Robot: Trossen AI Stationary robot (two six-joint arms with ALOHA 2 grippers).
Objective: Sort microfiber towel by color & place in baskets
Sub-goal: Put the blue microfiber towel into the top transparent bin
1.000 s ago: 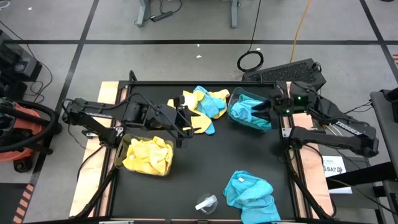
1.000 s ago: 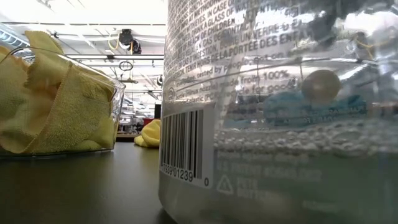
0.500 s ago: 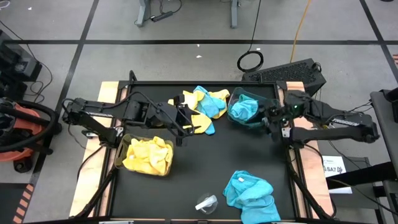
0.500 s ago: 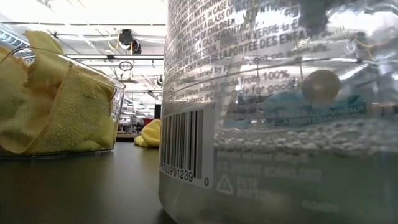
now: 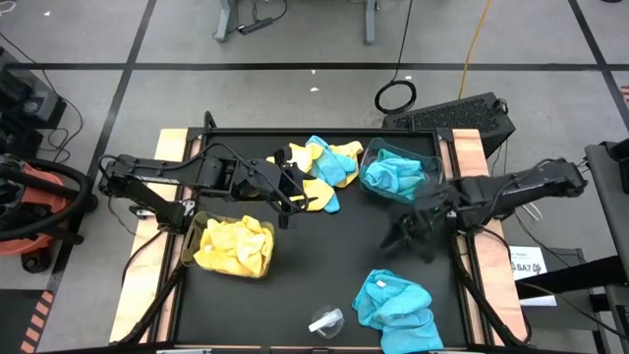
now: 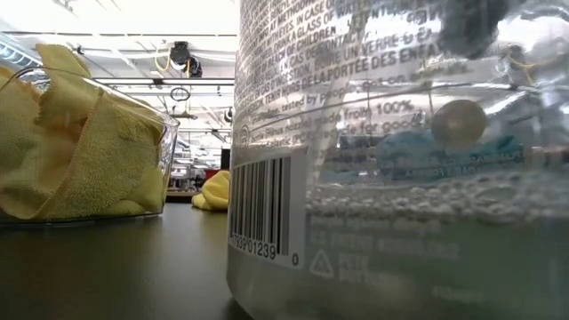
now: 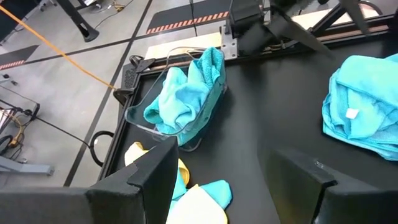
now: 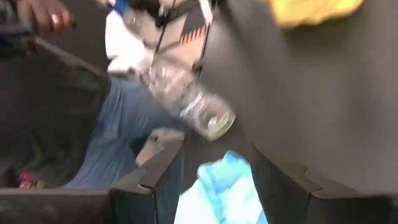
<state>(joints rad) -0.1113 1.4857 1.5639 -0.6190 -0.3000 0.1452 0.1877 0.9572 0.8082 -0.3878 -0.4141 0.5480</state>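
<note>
On our left, the left gripper still hovers over the mixed pile, fingers apart and empty. The yellow basket sits below it. Our right gripper — open, empty — has swung away from the blue basket, toward the loose blue towels: probably the next pick.

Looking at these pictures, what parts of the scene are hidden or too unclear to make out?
- Low view: a clear bottle right at the lens blocks most of the table; blue towel shows only distorted through it, and both arms are hidden.
- High view: the right gripper is a motion smear; its fingers cannot be read.
- Right wrist view: blurred; a person's hand is cut off by the edge.
- Yellow basket: towels lower in the heap are covered by upper ones.
</note>
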